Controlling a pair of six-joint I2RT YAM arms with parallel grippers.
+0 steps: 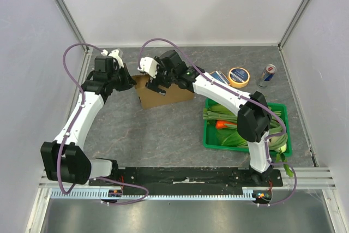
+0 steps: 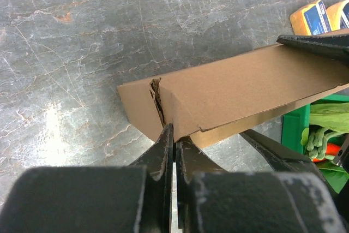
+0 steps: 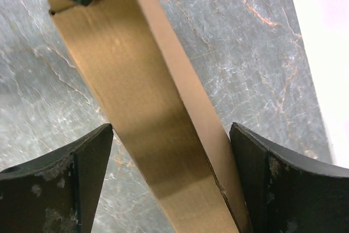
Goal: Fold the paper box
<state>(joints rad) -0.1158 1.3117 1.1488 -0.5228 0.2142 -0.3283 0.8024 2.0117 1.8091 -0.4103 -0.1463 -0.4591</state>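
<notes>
Top external view: where's the paper box (image 1: 169, 95)?
— Far middle of the desk (image 1: 163, 140), between the arms. The left pincer (image 2: 174, 137) is clamped together on a corner edge. The right pincer (image 3: 172, 135) stands wide apart astride the long wall, gripping nothing.
— How to crease it well?
— I'd anchor that corner firmly and press the wall evenly along its score. The ragged slit (image 2: 157, 99) beside the grip could rip.
</notes>
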